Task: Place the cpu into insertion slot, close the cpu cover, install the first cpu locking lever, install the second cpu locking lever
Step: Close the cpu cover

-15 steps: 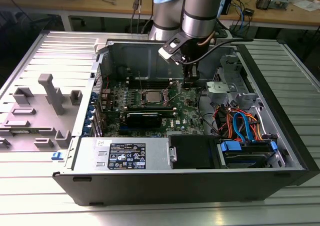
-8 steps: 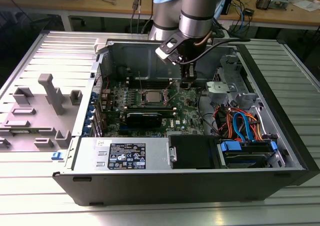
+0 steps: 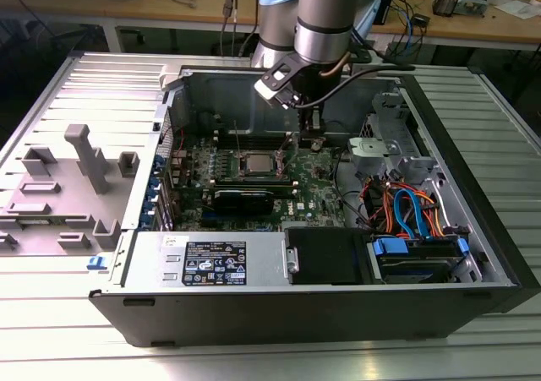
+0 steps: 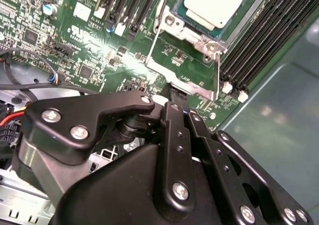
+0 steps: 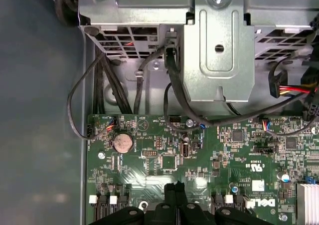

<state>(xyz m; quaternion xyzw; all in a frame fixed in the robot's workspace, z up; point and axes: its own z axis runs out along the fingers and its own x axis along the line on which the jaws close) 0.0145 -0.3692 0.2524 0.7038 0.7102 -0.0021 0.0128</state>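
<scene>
Inside the open computer case [image 3: 321, 313], the arm's gripper [image 4: 183, 110] hangs low over the green motherboard [image 5: 164, 160], just beside the insertion slot [image 4: 213, 46]; its fingers are drawn together and nothing can be seen between them in either wrist view. The cpu [image 4: 217, 3] already sits in the slot, silver top up, between the banks of black memory slots [image 4: 269, 35], so the first step looks done. The cpu cover [image 4: 192, 34] stands open, raised at the side of the chip near the gripper. The wire locking levers [image 4: 218, 75] stand out from the socket rather than lying tucked along it, and in the exterior view thin rods rise beside the chip, so both levers seem yet to be fastened
</scene>
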